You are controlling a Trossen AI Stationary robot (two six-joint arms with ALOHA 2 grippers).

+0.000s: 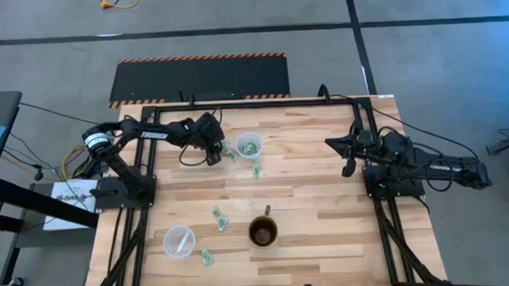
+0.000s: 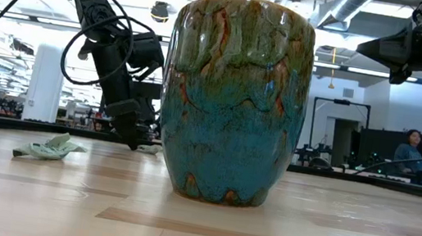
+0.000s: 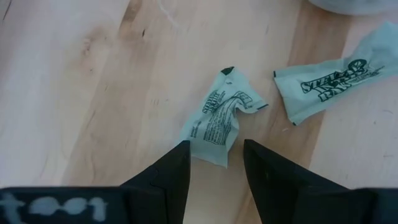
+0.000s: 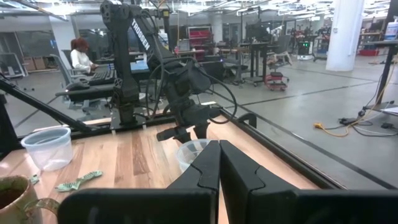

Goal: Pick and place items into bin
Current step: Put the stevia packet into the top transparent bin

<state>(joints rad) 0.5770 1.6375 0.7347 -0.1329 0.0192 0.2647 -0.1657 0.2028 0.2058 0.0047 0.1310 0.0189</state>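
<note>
My left gripper point(image 3: 214, 163) hangs low over the far left of the wooden table point(image 1: 325, 225), its fingers point(image 3: 168, 171) spread a little, their tips straddling the near edge of a crumpled green-and-white wrapper point(image 3: 219, 117); I cannot tell whether they touch it. A second wrapper point(image 3: 329, 79) lies flat just beside it, apart from the first. Just to the right stands a clear cup point(image 1: 249, 144) with wrappers inside, and another wrapper point(image 1: 256, 171) lies just nearer than it. More pieces rest near the table's front: one point(image 1: 218, 218) left of the glazed mug point(image 1: 264, 233), one point(image 1: 207, 258) beside a second clear cup point(image 1: 179, 241). My right gripper point(image 4: 219, 163) waits raised at the far right, its fingers pressed together on nothing.
</note>
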